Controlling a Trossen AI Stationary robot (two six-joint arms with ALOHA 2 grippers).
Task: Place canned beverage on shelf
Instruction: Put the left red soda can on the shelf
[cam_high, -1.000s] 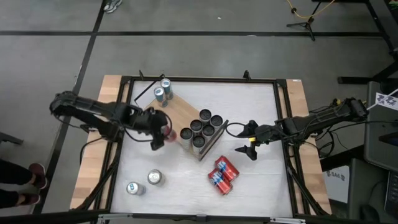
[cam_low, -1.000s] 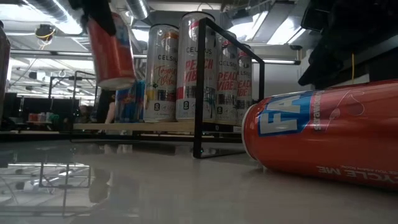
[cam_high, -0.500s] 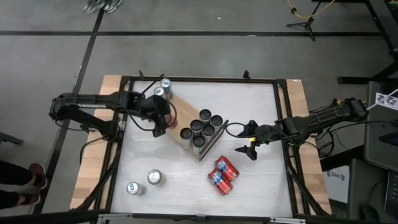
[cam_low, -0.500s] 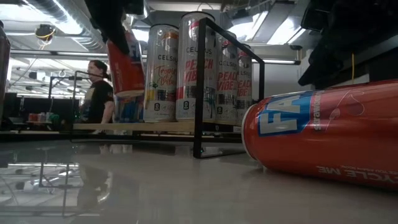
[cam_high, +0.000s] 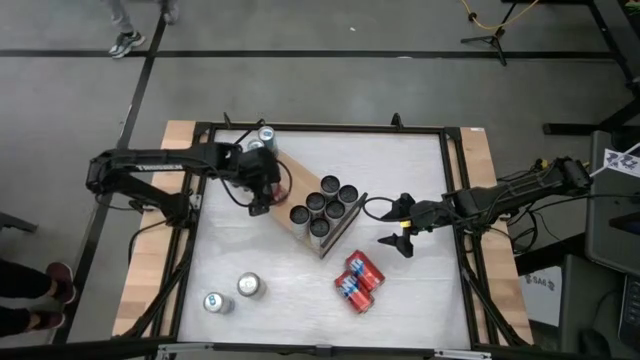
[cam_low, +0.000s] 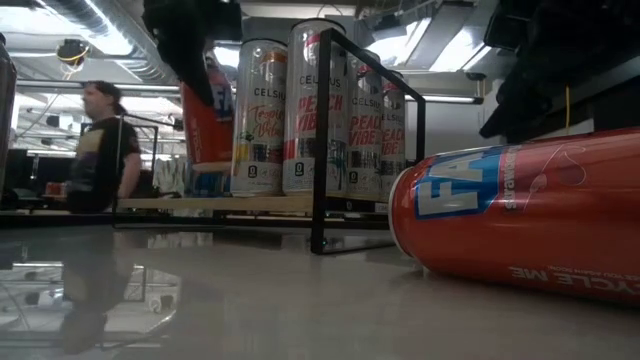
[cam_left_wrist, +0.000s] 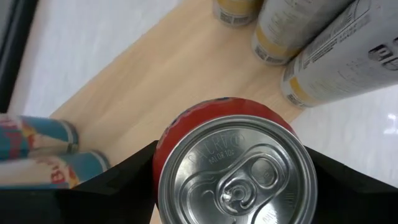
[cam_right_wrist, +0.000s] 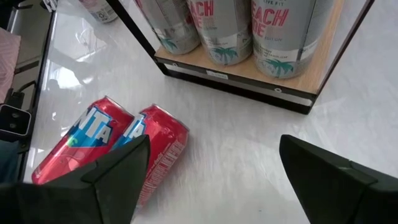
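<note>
Red can (cam_left_wrist: 233, 163) is sitting upright between your left gripper's (cam_high: 262, 192) fingers, which are clamping its sides; it is hanging over the bare wood of the shelf (cam_high: 290, 180), not yet set down as far as the low view shows. You are carrying it between two groups: the two blue cans (cam_left_wrist: 37, 152) at one end of the board and the cluster of silver cans (cam_high: 322, 205) at the other.

Your right gripper (cam_high: 402, 232) is waiting with its fingers spread, holding nothing, over the counter (cam_high: 420, 300) just beside the shelf's end, with two red cans (cam_right_wrist: 109, 152) lying on their sides near it. Two more cans (cam_high: 232, 293) are standing on the counter near its front left corner.

For this step, I judge you should be lowering the can straight down with its base level, so it is meeting the board flat. Keep it on the open wood, apart from both groups, and well in from the board's edge. Spread the fingers only once the base is resting, then lift straight up so they are not dragging the can over.
</note>
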